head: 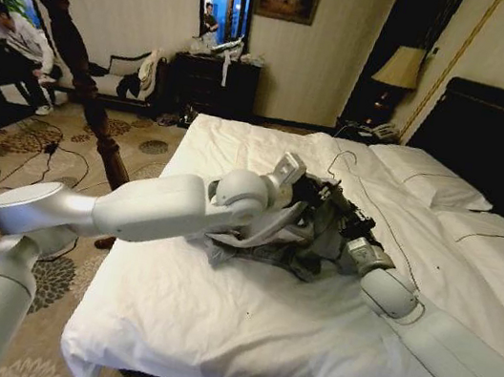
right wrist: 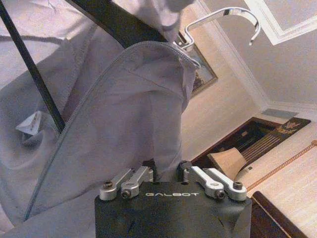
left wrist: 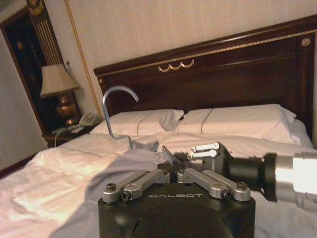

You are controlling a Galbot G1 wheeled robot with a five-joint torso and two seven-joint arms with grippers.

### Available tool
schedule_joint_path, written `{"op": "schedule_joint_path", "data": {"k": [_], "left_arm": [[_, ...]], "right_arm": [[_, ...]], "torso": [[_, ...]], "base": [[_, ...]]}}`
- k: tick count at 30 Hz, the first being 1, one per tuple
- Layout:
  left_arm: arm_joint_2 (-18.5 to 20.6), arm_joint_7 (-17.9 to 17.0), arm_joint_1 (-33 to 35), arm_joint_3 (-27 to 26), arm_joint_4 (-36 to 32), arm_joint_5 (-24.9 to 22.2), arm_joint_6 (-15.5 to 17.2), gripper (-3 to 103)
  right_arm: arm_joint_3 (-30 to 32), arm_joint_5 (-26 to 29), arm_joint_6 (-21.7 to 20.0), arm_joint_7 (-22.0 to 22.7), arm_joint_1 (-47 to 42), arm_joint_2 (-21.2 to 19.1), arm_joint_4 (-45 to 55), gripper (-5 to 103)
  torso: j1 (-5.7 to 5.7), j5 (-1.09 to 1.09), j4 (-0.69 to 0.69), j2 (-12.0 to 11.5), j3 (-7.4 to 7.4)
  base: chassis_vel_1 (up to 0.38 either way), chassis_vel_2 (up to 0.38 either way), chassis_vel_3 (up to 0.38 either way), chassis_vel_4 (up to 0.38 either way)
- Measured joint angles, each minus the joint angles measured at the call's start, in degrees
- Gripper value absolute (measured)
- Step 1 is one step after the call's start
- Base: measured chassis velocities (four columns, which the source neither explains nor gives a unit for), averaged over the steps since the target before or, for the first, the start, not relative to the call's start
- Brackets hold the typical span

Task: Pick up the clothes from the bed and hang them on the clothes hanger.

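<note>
The light grey clothes [head: 294, 239] lie bunched in the middle of the bed [head: 239, 322], partly lifted between both grippers. My left gripper [head: 307, 196] reaches in from the left and is shut on a fold of the clothes [left wrist: 124, 163]. From the right comes my right gripper [head: 344, 221], shut on the grey cloth [right wrist: 133, 114] close to the neckline. The clothes hanger sits inside the garment. Its silvery hook [left wrist: 118, 97] [right wrist: 225, 17] sticks up out of the collar, and a dark bar [right wrist: 119, 22] of it shows. A white label [right wrist: 29, 124] sits inside the neckline.
White pillows [head: 428, 179] and a dark headboard [head: 501, 143] lie at the right, with a lamp [head: 400, 68] on the nightstand beyond. A dark coat rack stands at the bed's left. A dresser with mirror [head: 215, 76] is at the far wall.
</note>
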Motion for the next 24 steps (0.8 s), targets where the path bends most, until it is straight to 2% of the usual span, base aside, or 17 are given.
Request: {"op": "schedule_joint_path", "data": {"k": [2, 4, 6, 9, 10, 13, 15, 17, 18, 22, 24], "left_arm": [[0.0, -0.3, 0.5, 0.0, -0.2, -0.2, 0.0, -2], [0.0, -0.8, 1.8, -0.2, -0.7, -1.6, -0.4, 3], [0.0, -0.8, 2.0, -0.4, -0.9, -2.1, -0.7, 3], [0.1, -1.5, 2.8, -1.6, -1.9, -4.3, -1.3, 20], [0.1, -1.5, 2.8, -1.6, -1.9, -4.3, -1.3, 20], [0.6, -2.3, 2.9, -2.3, -2.9, -6.2, -0.8, 36], [0.8, -2.5, 2.9, -2.4, -3.2, -6.6, -0.4, 36], [1.5, -2.7, 2.7, -2.4, -4.1, -7.4, 0.4, 46], [1.5, -2.7, 2.7, -2.4, -4.1, -7.4, 0.4, 46], [3.0, -3.6, 3.2, -2.7, -6.2, -10.1, 0.2, 68], [3.2, -3.7, 3.4, -2.9, -6.5, -10.6, 0.1, 68]], "right_arm": [[0.0, 0.0, 0.1, 0.0, -0.1, 0.1, 0.0, 20], [-0.1, -0.1, 0.2, 0.0, -0.4, 0.2, 0.5, 20], [-0.1, -0.2, 0.3, 0.0, -0.6, 0.2, 0.6, 20], [0.0, -0.5, 1.0, 0.0, -1.1, 0.2, 0.8, 20], [0.0, -0.5, 1.0, 0.0, -1.1, 0.2, 0.8, 20], [0.0, -0.5, 1.2, 0.0, -0.7, 0.3, 1.0, 20], [0.0, -0.5, 1.2, -0.1, -0.6, 0.3, 1.0, 20], [0.0, -0.5, 1.4, -0.1, -0.5, 0.3, 0.9, 20], [0.0, -0.5, 1.4, -0.1, -0.5, 0.3, 0.9, 20], [0.3, -0.5, 1.8, 0.1, -1.1, 0.2, 0.4, 20], [0.4, -0.6, 1.9, 0.2, -1.1, 0.2, 0.4, 20]], "torso": [[0.00, 0.00, -0.02, 0.0, 0.00], [0.00, 0.00, -0.01, 0.0, 0.00], [0.00, 0.00, -0.01, 0.0, 0.00], [0.00, 0.00, -0.02, 0.0, 0.00], [0.00, 0.00, -0.02, 0.0, 0.00], [0.00, 0.00, -0.01, 0.0, 0.00], [0.00, 0.00, -0.01, 0.0, 0.00], [0.00, 0.00, -0.01, 0.0, 0.00], [0.00, 0.00, -0.01, 0.0, 0.00], [0.00, 0.00, -0.02, 0.0, 0.00], [0.00, 0.00, -0.01, 0.0, 0.00]], "base": [[0.000, 0.000, 0.000, 0.000], [0.000, 0.000, 0.000, 0.000], [0.000, 0.000, 0.000, 0.000], [0.000, 0.000, 0.000, 0.000], [0.000, 0.000, 0.000, 0.000], [0.000, 0.000, 0.000, 0.000], [0.000, 0.000, 0.000, 0.000], [0.000, 0.000, 0.000, 0.000], [0.000, 0.000, 0.000, 0.000], [0.000, 0.000, 0.000, 0.000], [0.000, 0.000, 0.000, 0.000]]}}
